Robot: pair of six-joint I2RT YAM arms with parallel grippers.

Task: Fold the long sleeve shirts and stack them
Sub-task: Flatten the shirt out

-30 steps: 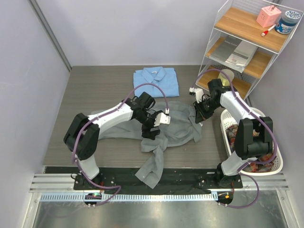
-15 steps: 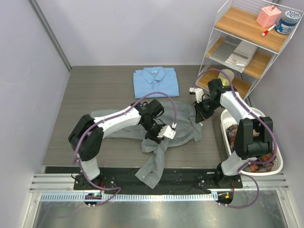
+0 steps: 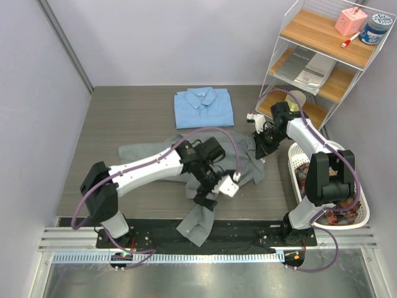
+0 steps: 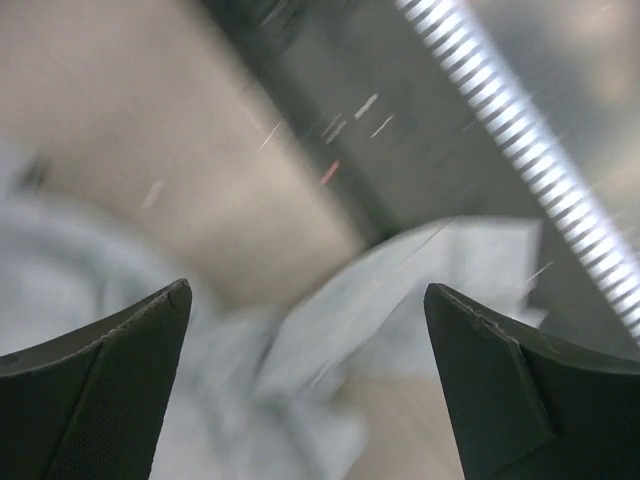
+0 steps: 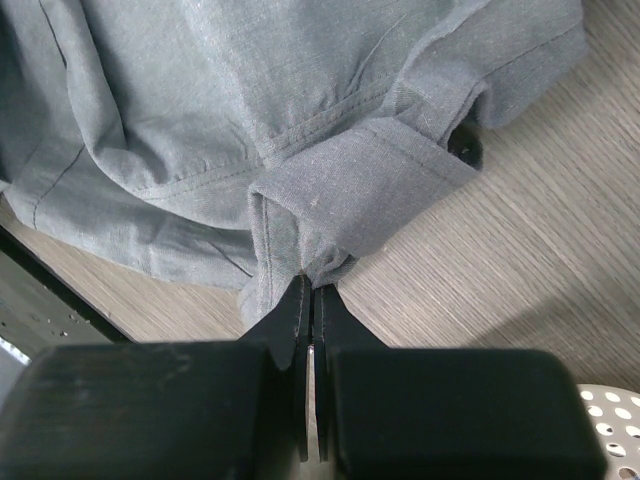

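desk [image 3: 124, 118]: dark wood-grain, fills the middle of the top view; both shirts lie on it.
shelf rack [image 3: 322, 56]: white wire with wooden boards, upper right of frame.
grey shirt [image 3: 245, 167]: spread out and rumpled across centre frame, below the blue one and apart from it; one sleeve trails toward the bottom edge, over the dark strip at the desk's near side. Left wrist view shows it only as a blurred pale patch [image 4: 400, 290].
basket [image 3: 363, 218]: white, perforated, lower right, beside the desk.
blue shirt [image 3: 203, 107]: folded into a neat rectangle, collar up, upper centre.
left claw [image 3: 205, 198]: over the grey shirt's lower part, spread wide, nothing between the jaws [image 4: 308, 290].
right claw [image 3: 259, 151]: at the grey shirt's right edge, clenched on a folded hem of it [image 5: 310, 300].
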